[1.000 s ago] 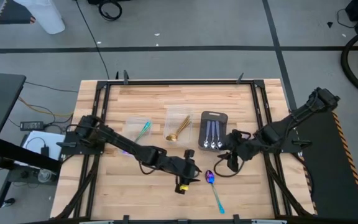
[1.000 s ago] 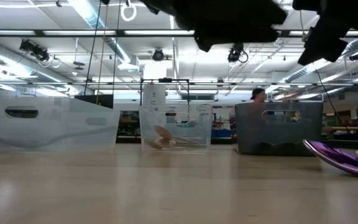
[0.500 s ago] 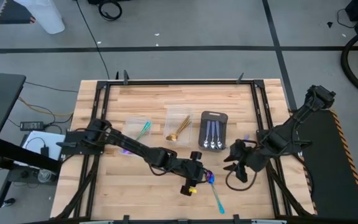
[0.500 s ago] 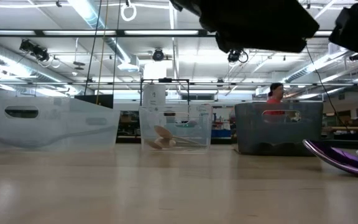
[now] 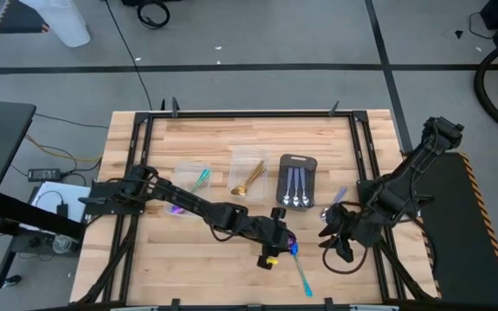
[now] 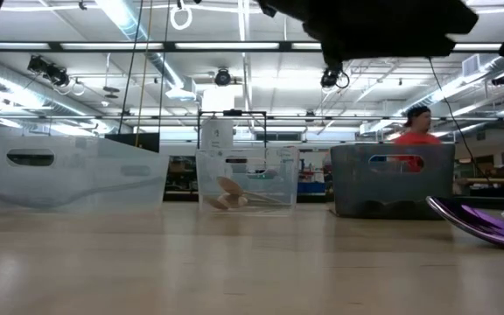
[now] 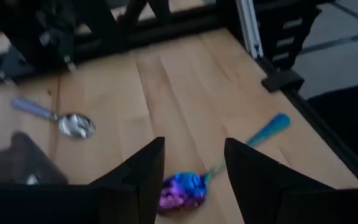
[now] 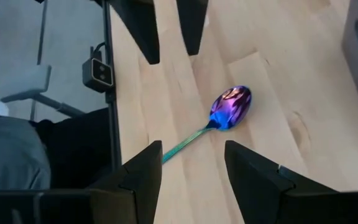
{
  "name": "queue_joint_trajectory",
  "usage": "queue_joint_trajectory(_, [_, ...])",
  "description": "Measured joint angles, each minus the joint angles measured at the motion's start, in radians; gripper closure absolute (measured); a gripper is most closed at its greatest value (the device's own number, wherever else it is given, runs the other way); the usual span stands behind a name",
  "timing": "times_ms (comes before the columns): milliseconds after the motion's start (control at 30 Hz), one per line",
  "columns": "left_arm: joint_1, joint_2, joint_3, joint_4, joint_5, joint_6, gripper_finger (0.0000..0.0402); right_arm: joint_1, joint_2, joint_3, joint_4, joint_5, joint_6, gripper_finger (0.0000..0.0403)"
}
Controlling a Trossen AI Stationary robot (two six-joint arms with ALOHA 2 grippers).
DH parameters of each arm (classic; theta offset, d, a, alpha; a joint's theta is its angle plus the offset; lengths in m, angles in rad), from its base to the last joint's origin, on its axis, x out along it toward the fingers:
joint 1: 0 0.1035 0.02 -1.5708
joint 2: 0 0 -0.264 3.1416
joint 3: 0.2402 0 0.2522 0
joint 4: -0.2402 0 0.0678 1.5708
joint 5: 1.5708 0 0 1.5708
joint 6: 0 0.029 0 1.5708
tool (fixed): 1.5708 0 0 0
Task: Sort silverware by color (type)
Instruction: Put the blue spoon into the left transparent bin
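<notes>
An iridescent purple spoon with a teal handle [image 5: 297,262] lies flat on the wood table near its front edge. In the left wrist view its bowl [image 7: 182,191] sits just beyond and between the fingers of my open left gripper [image 5: 279,242]. The fingers hover over it without touching. My right gripper [image 5: 331,233] is open to the spoon's right and points at it [image 8: 229,107]. A silver spoon [image 5: 336,199] lies loose beside the dark grey tray [image 5: 297,161], which holds silver spoons. One clear tub [image 5: 251,157] holds gold spoons. Another [image 5: 182,168] holds a teal-handled spoon.
The black frame rails [image 5: 367,173] run along the table's sides. Bare wood lies left of the purple spoon [image 5: 188,259] and along the far edge. In the low view a person in red [image 6: 416,131] stands behind the tubs.
My left gripper has moved toward the table's right edge, up to the purple spoon's bowl. My right gripper has swung from beside the grey tray toward the near and right edges and has turned toward the spoon. Both stay open. The person in the background has walked right.
</notes>
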State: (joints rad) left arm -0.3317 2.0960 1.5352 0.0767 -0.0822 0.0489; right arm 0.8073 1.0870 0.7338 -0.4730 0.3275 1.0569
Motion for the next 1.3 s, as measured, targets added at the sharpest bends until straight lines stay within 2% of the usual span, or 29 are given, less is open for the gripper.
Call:
queue_joint_trajectory(167, [0.002,0.000,0.000,0.084,-0.002,0.024,0.0226,0.018,0.020,0.000,0.002,0.031,0.000,0.0218])
queue_joint_trajectory(433, [0.005,0.000,-0.010,0.122,-0.004,0.067,0.0226,0.023,0.090,0.000,0.026,0.071,-0.004,0.0218])
queue_joint_trajectory(733, [0.004,0.000,-0.105,0.250,-0.084,0.067,0.0226,0.022,0.156,0.000,0.070,0.066,0.034,0.0218])
queue_joint_trajectory(1100, [0.002,-0.001,-0.117,0.217,-0.086,0.066,0.0226,0.001,0.231,0.002,0.158,0.064,0.050,0.0218])
queue_joint_trajectory(1300, [0.002,-0.001,-0.117,0.170,-0.086,0.049,0.0226,0.004,0.276,0.060,0.158,0.069,0.041,0.0218])
